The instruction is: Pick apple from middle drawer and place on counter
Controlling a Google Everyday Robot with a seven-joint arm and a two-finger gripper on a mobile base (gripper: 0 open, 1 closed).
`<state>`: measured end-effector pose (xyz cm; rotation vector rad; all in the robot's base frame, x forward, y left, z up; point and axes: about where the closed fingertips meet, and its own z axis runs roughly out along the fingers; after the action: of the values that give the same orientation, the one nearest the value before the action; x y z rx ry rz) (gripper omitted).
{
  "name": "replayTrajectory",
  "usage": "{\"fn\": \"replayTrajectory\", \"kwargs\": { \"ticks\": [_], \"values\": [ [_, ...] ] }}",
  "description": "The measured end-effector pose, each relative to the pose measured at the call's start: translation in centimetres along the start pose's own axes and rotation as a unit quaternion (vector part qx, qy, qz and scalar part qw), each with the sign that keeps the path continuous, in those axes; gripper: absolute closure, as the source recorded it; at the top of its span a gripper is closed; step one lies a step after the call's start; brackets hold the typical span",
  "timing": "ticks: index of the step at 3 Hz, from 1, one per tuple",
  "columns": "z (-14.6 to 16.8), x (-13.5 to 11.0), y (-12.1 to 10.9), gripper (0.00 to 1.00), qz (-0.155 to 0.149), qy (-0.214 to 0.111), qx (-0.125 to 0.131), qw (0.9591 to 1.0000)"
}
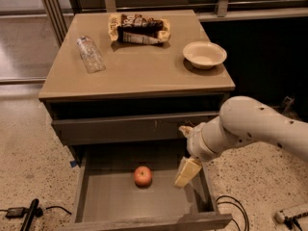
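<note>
The small red apple [143,175] lies on the bare floor of the open middle drawer [106,198], near its centre. My gripper [186,172] hangs over the right part of the drawer, to the right of the apple and apart from it, pointing down. The white arm reaches in from the right. The tan counter [139,66] is the cabinet top above the drawer.
On the counter lie a clear plastic bottle [90,54] on its side at the left, a snack bag [138,29] at the back and a cream bowl [204,55] at the right. A closed grey drawer front [125,127] sits above the open drawer. Cables [234,208] lie on the speckled floor.
</note>
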<state>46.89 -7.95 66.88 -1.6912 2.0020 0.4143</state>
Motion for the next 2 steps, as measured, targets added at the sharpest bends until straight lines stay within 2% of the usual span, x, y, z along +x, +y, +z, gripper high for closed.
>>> {"fn": "replayTrajectory", "kwargs": {
  "ticks": [2],
  "values": [
    [10.1, 0.7, 0.9, 0.0, 0.013, -0.061, -0.016, 0.9979]
  ]
}}
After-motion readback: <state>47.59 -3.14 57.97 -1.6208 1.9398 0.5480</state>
